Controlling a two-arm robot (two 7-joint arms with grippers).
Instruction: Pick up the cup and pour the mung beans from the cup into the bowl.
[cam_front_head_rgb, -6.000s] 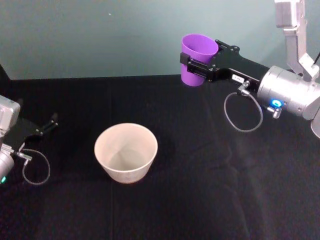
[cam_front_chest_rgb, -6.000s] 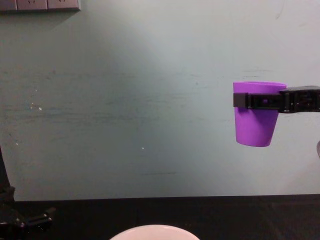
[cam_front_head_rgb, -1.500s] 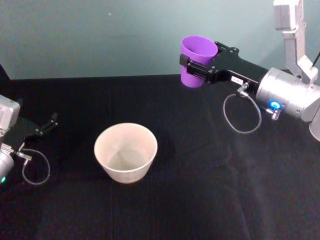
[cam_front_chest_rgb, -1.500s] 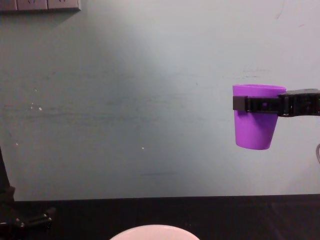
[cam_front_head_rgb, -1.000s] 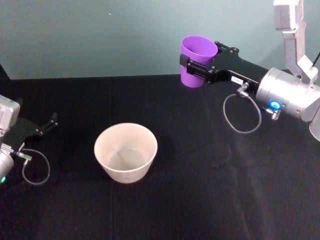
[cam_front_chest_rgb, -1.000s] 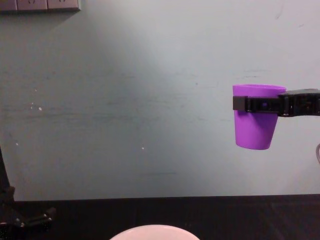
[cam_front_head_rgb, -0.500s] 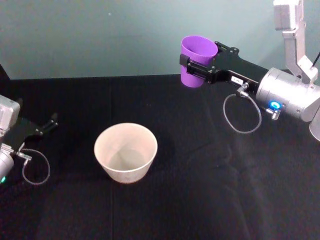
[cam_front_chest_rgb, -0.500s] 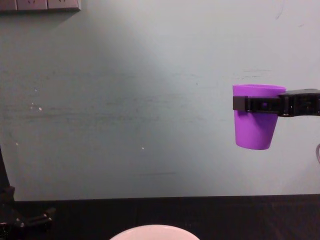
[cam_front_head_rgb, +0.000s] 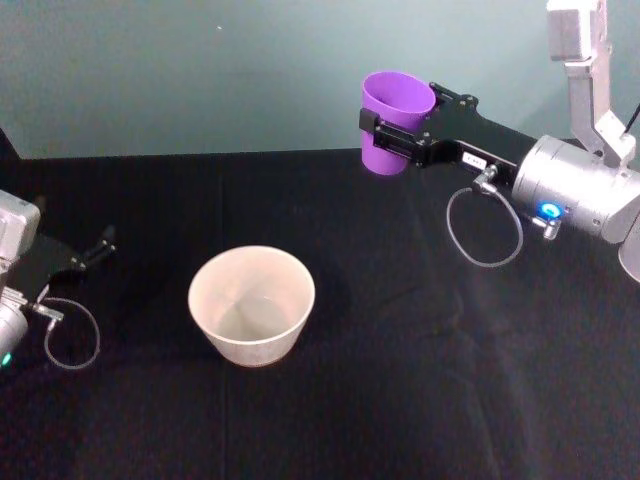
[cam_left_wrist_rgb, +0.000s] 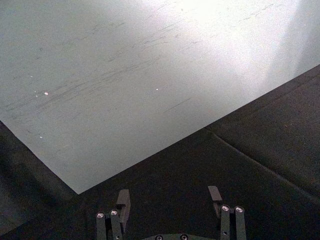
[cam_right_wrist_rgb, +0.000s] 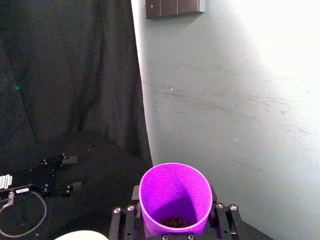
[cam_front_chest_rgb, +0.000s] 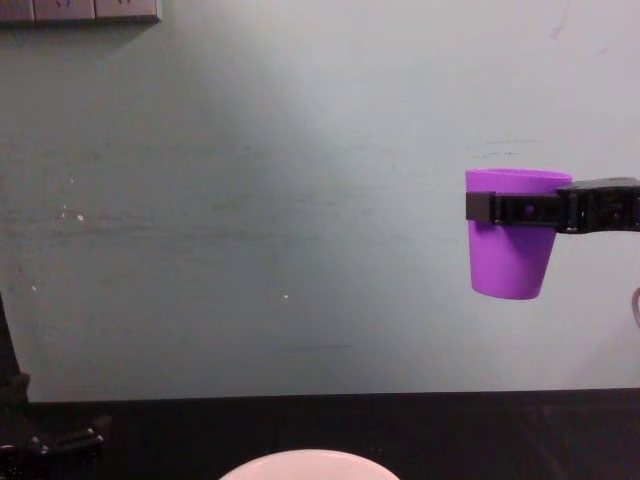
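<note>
I count one cup (cam_front_head_rgb: 397, 108), upright, pinched in my right gripper (cam_front_head_rgb: 393, 136), with a few mung beans (cam_right_wrist_rgb: 174, 220) inside. One bowl (cam_front_head_rgb: 255, 335) stands on the worktop (cam_front_head_rgb: 400, 380). My left gripper (cam_left_wrist_rgb: 168, 196) is parked, spread.

Nothing is reading as legible text, numbers or brand marks anywhere. A small white sticker (cam_front_head_rgb: 470, 157) is sitting on the black body of the right pincer (cam_front_head_rgb: 388, 135), and dark print is showing on it, but the characters are too small to make out. In the right wrist view, two small white tags (cam_right_wrist_rgb: 6, 181) are sitting on the black body of the left pincer (cam_right_wrist_rgb: 75, 173), which is lying low over the black cloth surface (cam_right_wrist_rgb: 105, 175). Their markings are likewise too small to read.
</note>
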